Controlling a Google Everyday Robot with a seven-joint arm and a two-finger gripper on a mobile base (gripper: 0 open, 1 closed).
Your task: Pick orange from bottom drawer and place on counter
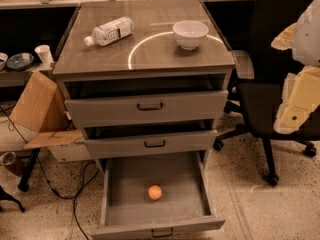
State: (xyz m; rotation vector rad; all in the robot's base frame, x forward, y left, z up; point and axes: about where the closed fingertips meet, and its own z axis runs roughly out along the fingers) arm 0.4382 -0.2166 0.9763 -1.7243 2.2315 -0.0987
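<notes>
Seen from the single camera view, the orange (pixel 155 192) is found on the floor of the bottom drawer (pixel 172 176), which stands pulled out. It lies a little nearer that drawer's front wall than its back, roughly midway between the side walls and touching none of them.

The gripper (pixel 296 104) is seen at the right edge of the frame, well apart from the bottom drawer, above it and off to its right, in front of a black office chair (pixel 265 44). It is open, and nothing is seen to be held in it.

From the gripper, the orange lies down and to the left, so a long reach across and a descent between the drawer walls are judged to be needed. No long axis is offered by the round fruit, so any approach angle should serve.

Above the bottom drawer, the counter (pixel 150 54) carries a white bowl (pixel 190 34) and a lying bottle (pixel 109 32).
</notes>
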